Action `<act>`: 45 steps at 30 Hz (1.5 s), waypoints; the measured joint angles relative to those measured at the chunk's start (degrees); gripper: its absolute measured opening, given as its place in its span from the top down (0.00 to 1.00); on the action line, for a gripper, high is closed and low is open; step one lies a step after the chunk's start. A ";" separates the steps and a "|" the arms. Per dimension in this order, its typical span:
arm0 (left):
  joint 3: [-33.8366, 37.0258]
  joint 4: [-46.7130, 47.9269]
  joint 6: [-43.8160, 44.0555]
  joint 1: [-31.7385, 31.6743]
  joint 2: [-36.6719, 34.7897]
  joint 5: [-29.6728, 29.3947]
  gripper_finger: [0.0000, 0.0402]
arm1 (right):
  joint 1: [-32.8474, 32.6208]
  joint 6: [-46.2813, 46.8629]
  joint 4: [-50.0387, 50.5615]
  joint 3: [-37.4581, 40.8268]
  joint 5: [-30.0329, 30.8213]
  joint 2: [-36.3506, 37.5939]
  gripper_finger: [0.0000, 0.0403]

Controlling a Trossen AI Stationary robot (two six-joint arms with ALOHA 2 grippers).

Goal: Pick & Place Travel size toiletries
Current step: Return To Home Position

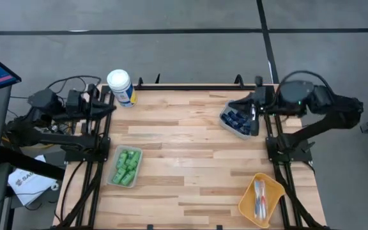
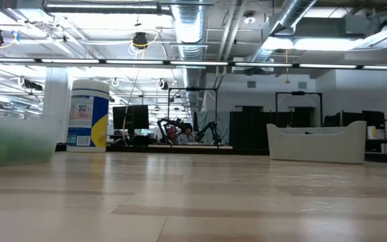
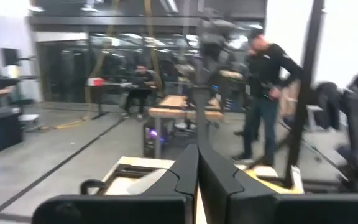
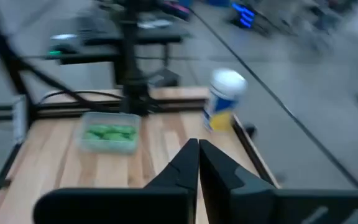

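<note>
Left gripper [image 1: 112, 108] at the table's ten o'clock, right gripper [image 1: 235, 105] at two beside the navy tubes [image 1: 237, 120], both with fingers pinched together, empty

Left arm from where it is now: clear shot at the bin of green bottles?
Probably yes. The left arm's fingers are shut, moving high above the table's left edge; the bin of green bottles lies uncovered on that side, only bare wood between. The white-lidded canister stands off that path.
</note>
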State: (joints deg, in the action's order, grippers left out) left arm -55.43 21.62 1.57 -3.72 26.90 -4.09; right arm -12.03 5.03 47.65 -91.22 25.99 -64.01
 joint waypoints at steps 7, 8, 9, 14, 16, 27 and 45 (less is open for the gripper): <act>8.53 -2.21 1.85 0.01 -4.78 4.14 1.00 | 12.35 -10.79 -2.07 3.42 -20.97 2.94 1.00; 9.94 -2.72 2.56 0.01 -5.71 4.13 1.00 | 13.70 -11.09 -2.67 4.86 -22.62 3.90 1.00; 11.35 -3.75 3.33 0.01 -6.81 4.14 1.00 | 14.91 -11.28 -3.75 6.55 -24.26 4.88 1.00; 18.71 -6.68 6.64 0.01 -12.78 1.22 1.00 | 19.92 -11.22 -14.07 18.13 -30.12 12.06 1.00; 21.18 -7.16 8.15 0.01 -15.19 -0.05 1.00 | 21.30 -9.73 -18.76 23.45 -31.34 15.27 1.00; 31.72 -9.70 11.34 0.01 -22.88 -3.61 1.00 | 23.73 0.66 -38.27 48.49 -33.43 33.28 1.00; 44.79 -19.16 18.64 0.01 -23.17 -3.85 1.00 | 23.69 15.79 -53.31 77.31 -32.10 58.30 1.00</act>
State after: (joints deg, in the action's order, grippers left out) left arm -10.64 2.45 20.21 -3.70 3.73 -7.94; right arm 11.66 20.83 -5.66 -13.91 -6.11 -5.71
